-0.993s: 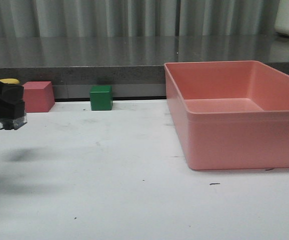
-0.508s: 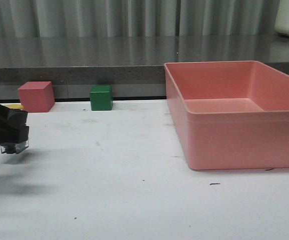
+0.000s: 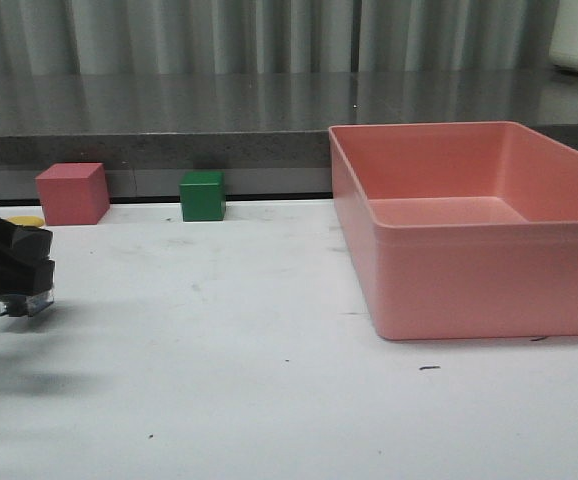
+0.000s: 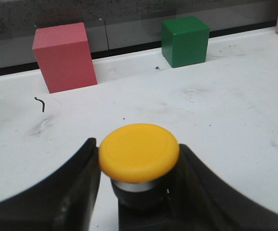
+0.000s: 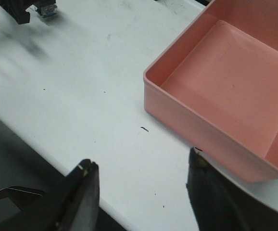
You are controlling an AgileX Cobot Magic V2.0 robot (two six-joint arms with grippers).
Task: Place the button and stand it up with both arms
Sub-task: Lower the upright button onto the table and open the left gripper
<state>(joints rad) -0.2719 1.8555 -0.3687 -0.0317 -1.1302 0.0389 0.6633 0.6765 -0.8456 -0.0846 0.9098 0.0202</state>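
White tabletop (image 3: 269, 330), left edge: the left gripper (image 4: 139, 192) is clamping the button (image 4: 139, 153), best lowered level onto its base, while the right gripper (image 5: 141, 192) is gaping empty.

Yellow-orange domed button (image 4: 139, 153) on black body, black left gripper (image 4: 138, 192), pink cube (image 3: 72, 193), green cube (image 3: 202, 195), salmon-pink bin (image 3: 489, 290), scuffed white table (image 3: 249, 380).

The button (image 4: 139, 153) has a smooth matt yellow plastic cap above a shiny metal ring.
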